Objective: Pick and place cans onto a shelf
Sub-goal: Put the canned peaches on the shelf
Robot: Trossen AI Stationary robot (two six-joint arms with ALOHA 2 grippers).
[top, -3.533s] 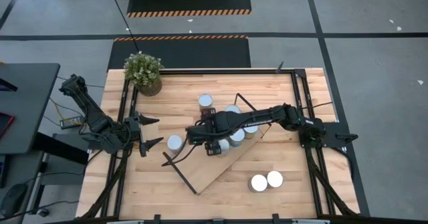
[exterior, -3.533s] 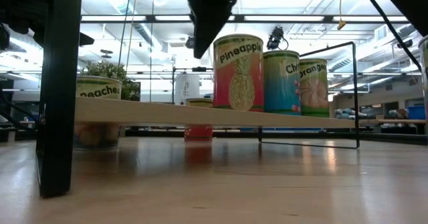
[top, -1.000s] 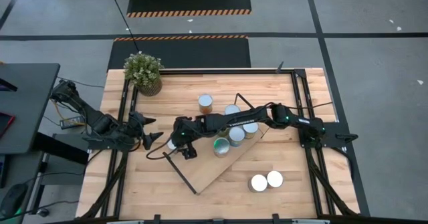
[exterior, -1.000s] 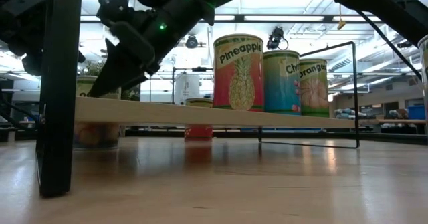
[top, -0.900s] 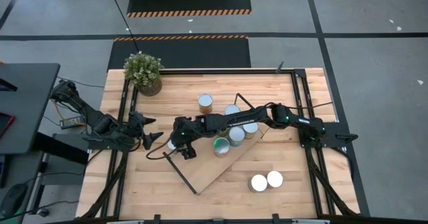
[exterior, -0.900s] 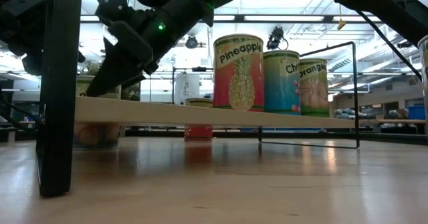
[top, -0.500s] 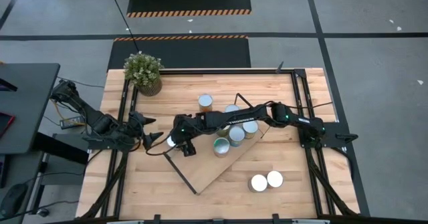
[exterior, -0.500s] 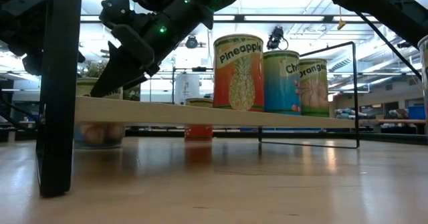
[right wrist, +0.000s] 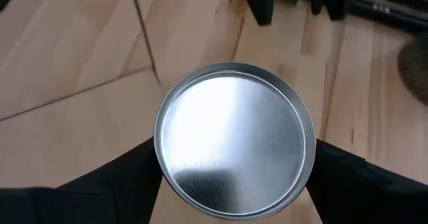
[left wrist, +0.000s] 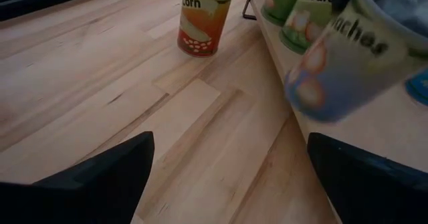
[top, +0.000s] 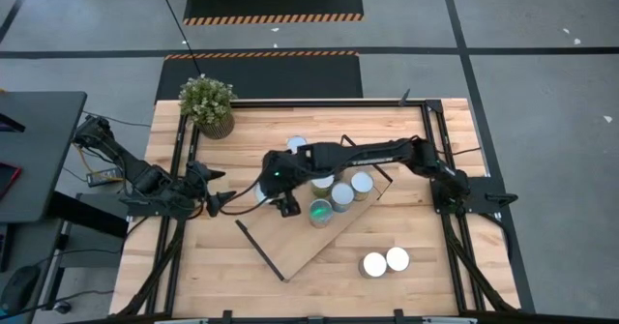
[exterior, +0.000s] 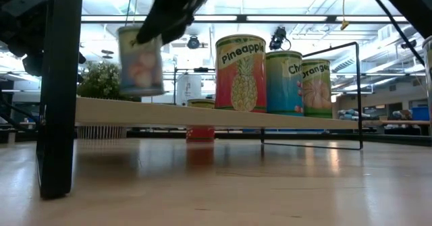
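Observation:
My right gripper (top: 274,191) is shut on a Peaches can (exterior: 140,61), held in the air over the left end of the shelf (top: 308,239). The shelf is a light-wood board with black wire ends, lying slantwise on the table. Several cans stand on the shelf, among them a Pineapple can (exterior: 240,72). A Corn can (left wrist: 204,17) stands on the table beyond the shelf, and two white-topped cans (top: 385,262) stand at the near right. My left gripper (top: 218,200) waits open at the table's left edge. My right gripper pinches the Peaches can between its two fingers (right wrist: 134,177), which come from above and point down on opposite sides of the can's wall just below the round top rim (right wrist: 164,158). The can hangs lifted clear above the shelf board, nearly upright.
A potted green plant (top: 207,104) stands at the far left corner. Black frame rails (top: 435,150) run along the table's left and right sides. Bare wood lies at the near left (top: 213,266).
My right gripper has risen and gone toward the table's right and far edge, carrying the Peaches can. The can stood on the table beside the shelf's left end and now hangs clear above the board.

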